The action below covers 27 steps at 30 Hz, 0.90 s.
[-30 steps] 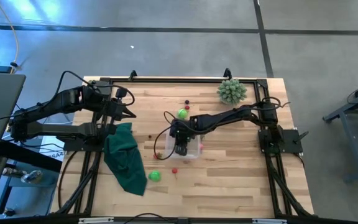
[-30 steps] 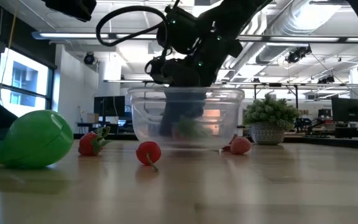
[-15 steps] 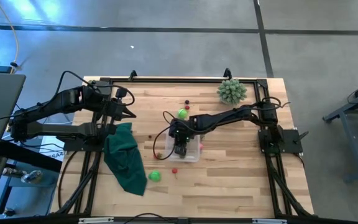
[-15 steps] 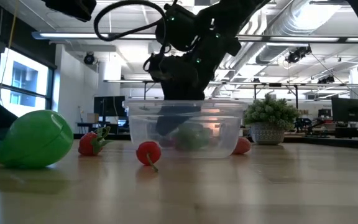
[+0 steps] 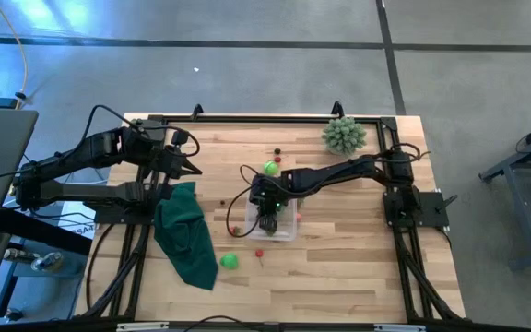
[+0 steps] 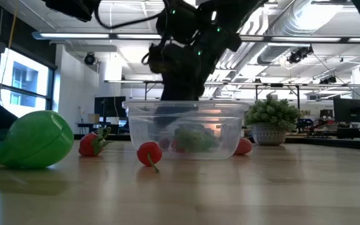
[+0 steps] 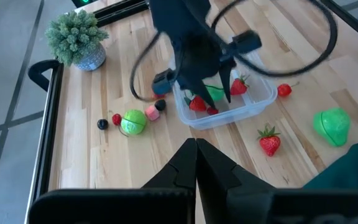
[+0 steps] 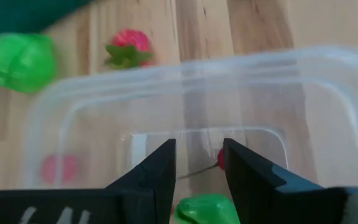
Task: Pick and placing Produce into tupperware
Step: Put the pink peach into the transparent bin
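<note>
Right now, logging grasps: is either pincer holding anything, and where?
Nothing. The right pincer stands open and empty over the tupperware; the left pincer is shut and empty.

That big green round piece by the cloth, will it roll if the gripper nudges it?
Probably yes. The green round piece looks smooth and bulbous, touching the table on a small patch, so a side nudge would likely roll it. Its glossy skin suggests light hollow plastic that may slip between the fingers. The green cloth nearby might stop it.

Open-plan lab or office: exposed ceiling ducts [image 6: 330, 25], strip lights, desk monitors [image 6: 108, 106], polished concrete floor [image 5: 247, 74].
</note>
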Tool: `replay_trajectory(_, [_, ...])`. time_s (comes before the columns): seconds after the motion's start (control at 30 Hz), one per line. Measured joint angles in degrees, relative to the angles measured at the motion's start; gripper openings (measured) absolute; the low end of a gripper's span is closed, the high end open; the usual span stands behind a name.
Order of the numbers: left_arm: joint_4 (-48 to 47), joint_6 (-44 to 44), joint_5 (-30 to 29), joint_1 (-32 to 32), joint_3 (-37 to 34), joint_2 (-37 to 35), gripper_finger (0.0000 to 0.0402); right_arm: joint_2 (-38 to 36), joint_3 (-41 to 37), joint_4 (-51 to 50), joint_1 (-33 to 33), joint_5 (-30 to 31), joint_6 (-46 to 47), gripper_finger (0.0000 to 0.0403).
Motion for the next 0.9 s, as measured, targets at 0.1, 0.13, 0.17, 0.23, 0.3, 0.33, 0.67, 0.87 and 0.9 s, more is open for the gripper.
replay_trajectory(0.1, [0.0,0.0,0.0,0.0,0.0,0.0,0.0001,-3.4,0.0,-1.0,0.4,1.3,0.0,0.0124])
replay_trajectory(0.13, [0.0,0.0,0.0,0.0,0.0,0.0,0.0001,-4.8,0.0,-1.7,0.6,2.5,0.0,0.0124])
replay_trajectory(0.17, [0.0,0.0,0.0,0.0,0.0,0.0,0.0001,-6.3,0.0,-2.4,0.9,4.2,0.0,0.0124])
replay_trajectory(0.23, [0.0,0.0,0.0,0.0,0.0,0.0,0.0001,-9.7,0.0,-3.9,1.7,8.1,-0.2,0.0124])
replay_trajectory(0.3, [0.0,0.0,0.0,0.0,0.0,0.0,0.0001,-13.4,0.0,-5.6,2.9,12.6,-1.0,0.0124])
replay_trajectory(0.33, [0.0,0.0,0.0,0.0,0.0,0.0,0.0001,-15.3,-0.3,-5.9,3.5,15.0,-1.1,0.0124])
replay_trajectory(0.67, [0.0,0.0,0.0,0.0,0.0,0.0,0.0001,-35.2,-21.8,2.2,9.6,25.7,8.6,0.0124])
replay_trajectory(0.87, [0.0,0.0,0.0,0.0,0.0,0.0,0.0001,-44.1,-40.9,18.1,15.3,25.3,16.5,0.0124])
replay_trajectory(0.9, [0.0,0.0,0.0,0.0,0.0,0.0,0.0001,-45.0,-43.4,20.2,16.0,25.5,17.1,0.0124])
